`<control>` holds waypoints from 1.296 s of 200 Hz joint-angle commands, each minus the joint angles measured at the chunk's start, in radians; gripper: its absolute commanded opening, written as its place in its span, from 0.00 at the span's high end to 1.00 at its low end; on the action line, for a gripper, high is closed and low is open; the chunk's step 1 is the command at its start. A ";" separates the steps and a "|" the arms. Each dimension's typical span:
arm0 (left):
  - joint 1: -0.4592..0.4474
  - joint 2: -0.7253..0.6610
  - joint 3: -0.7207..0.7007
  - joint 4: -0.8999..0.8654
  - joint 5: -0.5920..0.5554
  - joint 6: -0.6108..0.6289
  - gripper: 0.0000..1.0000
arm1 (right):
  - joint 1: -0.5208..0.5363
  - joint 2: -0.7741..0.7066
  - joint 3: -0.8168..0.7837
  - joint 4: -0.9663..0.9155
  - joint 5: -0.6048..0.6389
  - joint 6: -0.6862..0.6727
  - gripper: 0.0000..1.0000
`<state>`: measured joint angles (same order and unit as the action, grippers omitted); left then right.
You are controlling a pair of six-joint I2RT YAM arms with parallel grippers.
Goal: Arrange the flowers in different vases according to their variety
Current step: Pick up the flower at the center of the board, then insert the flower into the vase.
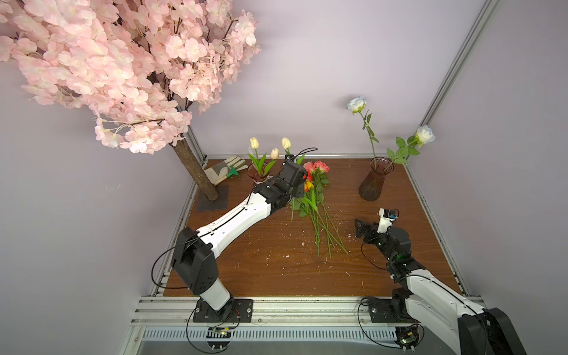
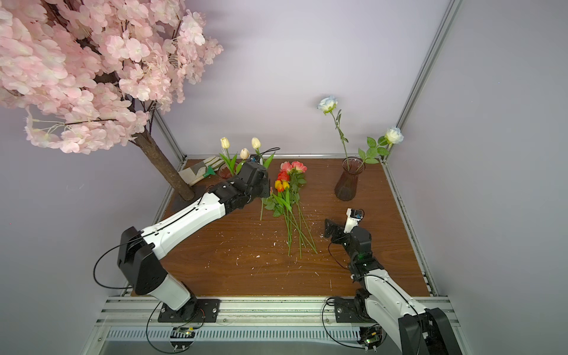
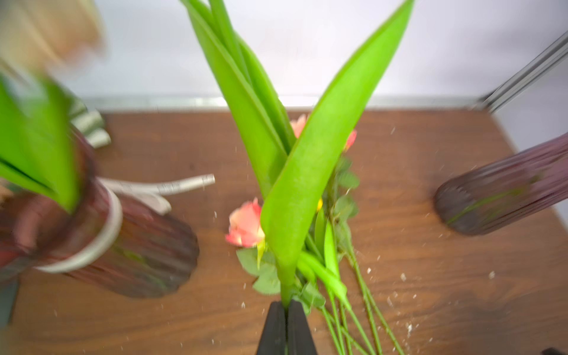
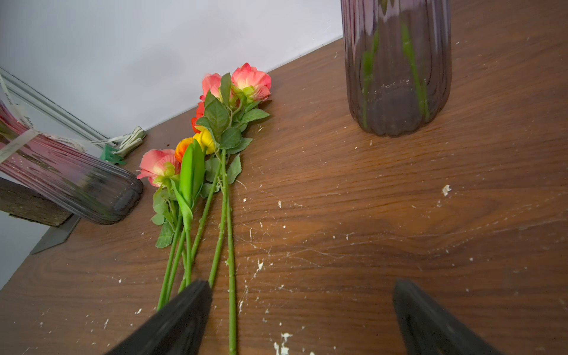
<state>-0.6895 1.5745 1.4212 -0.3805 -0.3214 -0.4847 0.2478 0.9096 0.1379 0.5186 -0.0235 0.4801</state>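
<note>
Tulip (image 1: 286, 143), cream-headed, is gripped head up by its green stem in the left end effector (image 3: 285, 307), whose jaws are pressed tight together on it, just beside the ribboned vase (image 1: 257, 175) at the back of the table (image 1: 261, 264). Two more cream tulips (image 1: 254, 143) are stood in that vase. Two white roses (image 1: 356, 104) are stood in the plain vase (image 1: 373, 181) at the back right. Between the vases, pink roses and orange and yellow tulips are laid in a bunch (image 1: 313, 196) on the table. The right end effector (image 4: 299, 282) is spread wide with nothing in it, low over the table near the stem ends. A glove (image 1: 222, 169) and a blossom tree (image 1: 107, 76) are seen at the back left.
</note>
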 commanded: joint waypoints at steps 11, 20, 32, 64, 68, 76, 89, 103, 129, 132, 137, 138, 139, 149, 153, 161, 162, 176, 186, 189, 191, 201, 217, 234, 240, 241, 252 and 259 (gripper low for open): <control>0.061 -0.138 -0.078 0.222 -0.034 0.169 1.00 | 0.005 -0.003 0.031 0.027 0.011 0.005 0.00; 0.082 -0.169 -0.098 0.269 -0.029 0.199 1.00 | 0.006 -0.003 0.031 0.029 0.013 0.005 0.01; 0.098 -0.206 -0.131 0.345 -0.035 0.260 1.00 | 0.005 -0.001 0.031 0.029 0.011 0.005 0.00; 0.117 -0.271 -0.227 0.570 -0.128 0.406 1.00 | 0.006 0.000 0.031 0.029 0.014 0.003 0.00; 0.119 -0.273 -0.232 0.588 -0.145 0.419 1.00 | 0.006 0.001 0.031 0.029 0.014 0.003 0.01; 0.131 -0.277 -0.241 0.619 -0.156 0.442 1.00 | 0.005 0.001 0.030 0.029 0.014 0.003 0.01; 0.155 -0.276 -0.246 0.665 -0.151 0.475 1.00 | 0.006 0.002 0.029 0.031 0.013 0.003 0.01; 0.184 -0.266 -0.242 0.692 -0.139 0.498 1.00 | 0.006 0.007 0.029 0.034 0.012 0.005 0.01; 0.240 -0.247 -0.250 0.753 -0.118 0.537 1.00 | 0.005 0.014 0.031 0.035 0.007 0.005 0.00; 0.247 -0.248 -0.255 0.767 -0.117 0.539 1.00 | 0.006 0.015 0.031 0.035 0.007 0.005 0.01; 0.257 -0.247 -0.263 0.786 -0.116 0.543 1.00 | 0.005 0.015 0.031 0.035 0.008 0.003 0.01; 0.258 -0.246 -0.264 0.788 -0.113 0.543 1.00 | 0.005 0.015 0.031 0.035 0.008 0.003 0.00; 0.260 -0.245 -0.265 0.789 -0.110 0.543 1.00 | 0.005 0.015 0.031 0.035 0.008 0.003 0.01; 0.280 -0.245 -0.280 0.812 -0.086 0.550 1.00 | 0.005 0.013 0.030 0.035 0.010 0.003 0.01; 0.286 -0.244 -0.287 0.827 -0.082 0.552 1.00 | 0.005 0.012 0.030 0.035 0.010 0.003 0.00; 0.296 -0.240 -0.304 0.857 -0.073 0.553 1.00 | 0.006 0.014 0.029 0.037 0.011 0.003 0.01; 0.298 -0.239 -0.307 0.861 -0.071 0.552 1.00 | 0.006 0.015 0.029 0.037 0.012 0.003 0.01; 0.317 -0.228 -0.338 0.916 -0.054 0.543 1.00 | 0.006 0.018 0.029 0.039 0.011 0.003 0.00; 0.330 -0.217 -0.363 0.958 -0.041 0.527 1.00 | 0.005 0.023 0.030 0.040 0.011 0.003 0.00; 0.334 -0.214 -0.370 0.968 -0.031 0.522 1.00 | 0.006 0.025 0.031 0.040 0.011 0.003 0.01; 0.336 -0.212 -0.375 0.976 -0.025 0.519 1.00 | 0.006 0.026 0.031 0.040 0.010 0.003 0.00; 0.351 -0.201 -0.396 1.011 -0.008 0.496 1.00 | 0.005 0.028 0.032 0.038 0.010 0.002 0.00; 0.365 -0.184 -0.421 1.054 0.014 0.473 1.00 | 0.006 0.025 0.031 0.036 0.013 0.001 0.00; 0.372 -0.170 -0.432 1.074 0.027 0.463 1.00 | 0.006 0.020 0.030 0.036 0.017 -0.001 0.00; 0.372 -0.168 -0.435 1.078 0.028 0.462 1.00 | 0.006 0.021 0.031 0.036 0.017 -0.001 0.01; 0.372 -0.167 -0.434 1.078 0.026 0.462 1.00 | 0.007 0.022 0.031 0.036 0.017 -0.001 0.01; 0.374 -0.165 -0.439 1.087 0.030 0.461 1.00 | 0.006 0.025 0.031 0.038 0.016 -0.001 0.01; 0.373 -0.162 -0.438 1.085 0.036 0.462 1.00 | 0.006 0.028 0.031 0.039 0.016 -0.001 0.00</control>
<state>-0.3275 1.4162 0.9813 0.6201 -0.3222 -0.0040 0.2478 0.9360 0.1379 0.5201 -0.0235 0.4797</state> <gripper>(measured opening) 0.050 0.995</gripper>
